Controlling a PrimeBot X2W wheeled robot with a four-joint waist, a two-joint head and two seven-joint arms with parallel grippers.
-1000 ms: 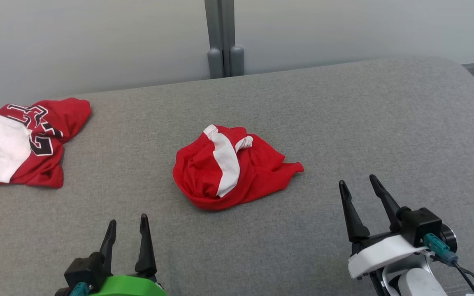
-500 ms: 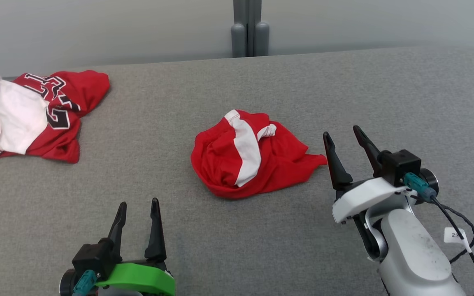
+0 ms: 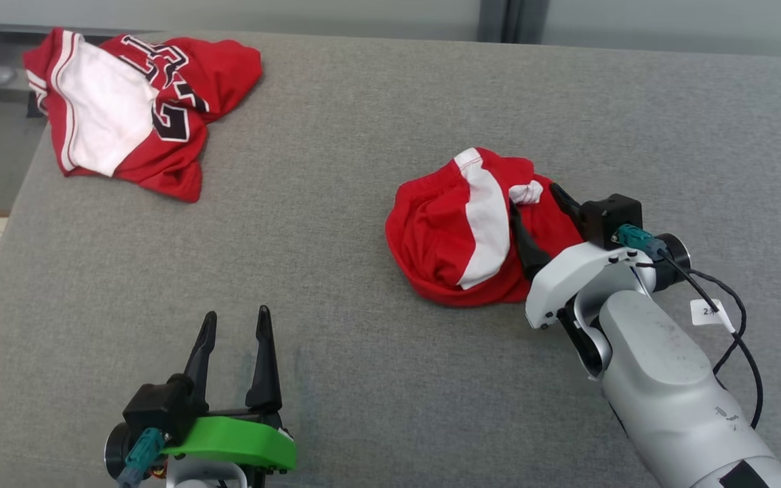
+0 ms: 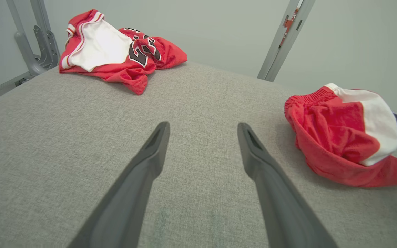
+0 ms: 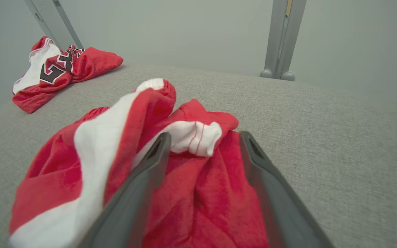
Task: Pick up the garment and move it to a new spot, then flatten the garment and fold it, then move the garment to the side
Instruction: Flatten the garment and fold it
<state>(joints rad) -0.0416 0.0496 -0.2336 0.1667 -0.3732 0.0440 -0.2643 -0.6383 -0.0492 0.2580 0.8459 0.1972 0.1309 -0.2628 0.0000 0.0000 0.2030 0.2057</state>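
- the right gripper (image 3: 533,196) has come forward onto the red-and-white shorts (image 3: 445,230); a second ago it stood apart from them, off their 4 o'clock side.
- the head camera has swung as well, so the whole scene sits shifted in its view.
- right arm: the pale forearm (image 3: 662,359) reaches in from 5 o'clock of the head view. its fingers point toward 11 o'clock, spread wide, straddling the shorts' 3 o'clock part. cloth lies between them, not pinched.
- left gripper (image 3: 236,313): at 7 o'clock, fingers wide apart and pointing to 12 o'clock, empty over the bare cushion (image 3: 336,203), as before.
- the shorts lie crumpled toward 3 o'clock of the cushion's middle.
- a red jersey (image 3: 139,115) lies at the 10 o'clock corner, well apart.
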